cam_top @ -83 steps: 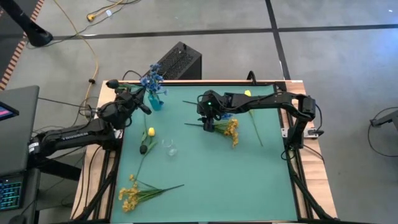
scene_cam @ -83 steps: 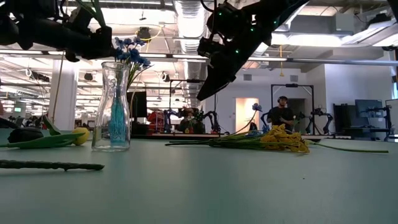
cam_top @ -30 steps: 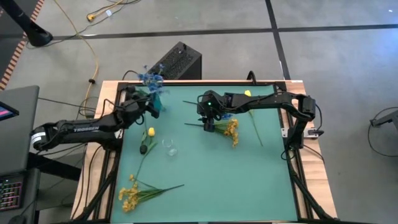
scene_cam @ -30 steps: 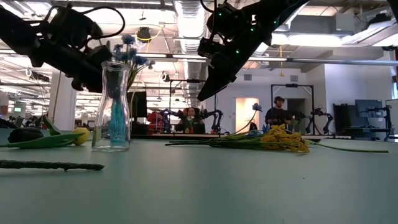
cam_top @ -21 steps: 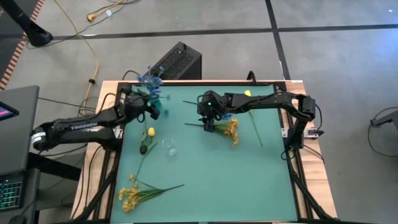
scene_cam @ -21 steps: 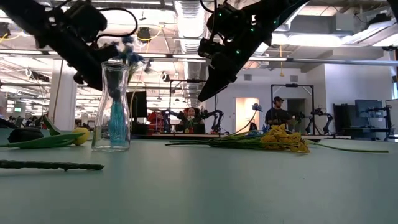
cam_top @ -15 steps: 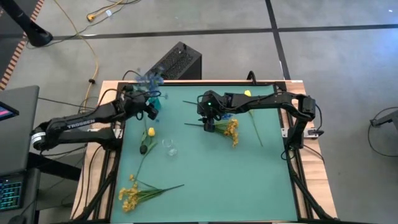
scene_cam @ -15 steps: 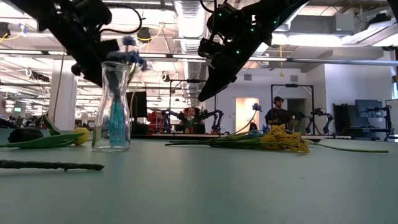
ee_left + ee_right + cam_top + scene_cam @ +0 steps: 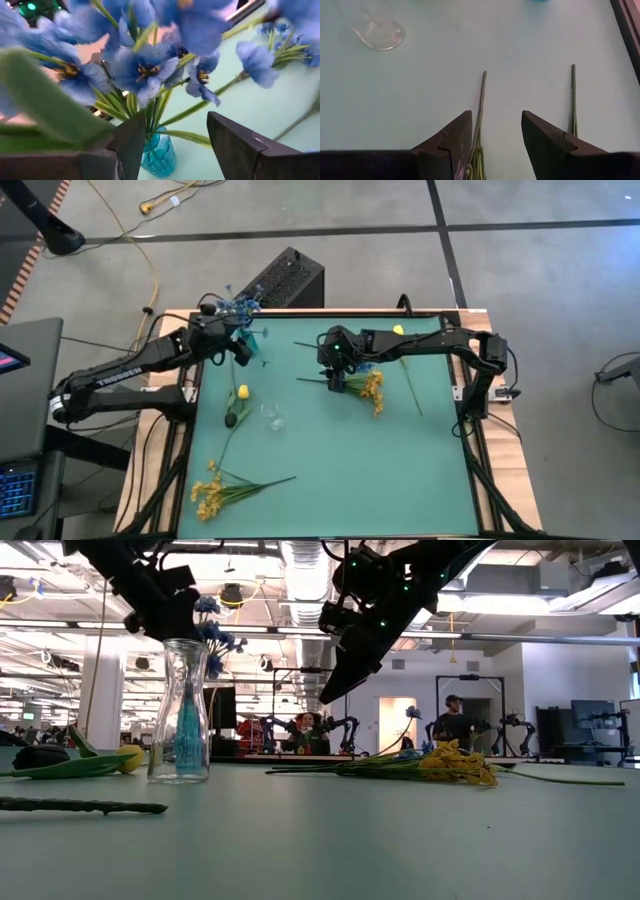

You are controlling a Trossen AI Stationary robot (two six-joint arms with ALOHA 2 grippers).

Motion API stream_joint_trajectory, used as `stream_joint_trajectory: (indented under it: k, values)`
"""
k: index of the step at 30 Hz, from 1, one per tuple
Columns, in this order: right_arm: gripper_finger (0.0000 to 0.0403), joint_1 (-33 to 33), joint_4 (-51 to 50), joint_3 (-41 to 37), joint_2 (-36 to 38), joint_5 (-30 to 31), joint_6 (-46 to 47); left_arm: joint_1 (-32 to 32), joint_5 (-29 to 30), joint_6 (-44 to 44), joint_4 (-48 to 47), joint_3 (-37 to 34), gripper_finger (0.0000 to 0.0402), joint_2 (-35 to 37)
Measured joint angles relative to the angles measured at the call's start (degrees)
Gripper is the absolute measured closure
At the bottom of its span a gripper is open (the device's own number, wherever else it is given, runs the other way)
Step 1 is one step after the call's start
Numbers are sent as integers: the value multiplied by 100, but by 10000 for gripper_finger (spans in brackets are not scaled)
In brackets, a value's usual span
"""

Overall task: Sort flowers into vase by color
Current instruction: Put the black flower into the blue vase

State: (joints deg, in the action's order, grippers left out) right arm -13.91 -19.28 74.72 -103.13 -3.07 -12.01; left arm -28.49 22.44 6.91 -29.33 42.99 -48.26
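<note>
A turquoise vase [image 9: 185, 710] stands upright at the table's far left and holds blue flowers [image 9: 210, 625] by their stems. My left gripper [image 9: 175, 135] hovers open just above the vase's rim; the green stems [image 9: 155, 110] rise between its fingers, and I see no touch. My right gripper [image 9: 496, 130] hangs open above the table's far middle, over the thin stalk ends [image 9: 481, 110] of a yellow spray [image 9: 372, 388] that lies flat on the mat. A little blue blossom [image 9: 365, 365] lies by that spray.
A yellow bud stem [image 9: 240, 392] lies left of centre beside a small clear glass [image 9: 272, 417]. Another yellow spray [image 9: 210, 490] lies at the near left. A second bud stem [image 9: 398, 330] lies far right of centre. A black box [image 9: 285, 280] sits beyond the far edge.
My left gripper has come down a little to just above the vase's rim. The blue flowers have stayed in the vase.
</note>
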Motion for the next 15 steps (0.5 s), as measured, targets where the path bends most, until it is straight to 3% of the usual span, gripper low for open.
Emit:
stream_joint_trajectory:
  k: [8,15]
  values:
    - [207,4,4,2,0,-2,147,2,-233,14,-930,524,200,45]
    - [207,122,-328,184,-4,-6,413,2,-1376,-240,-2083,1088,200,45]
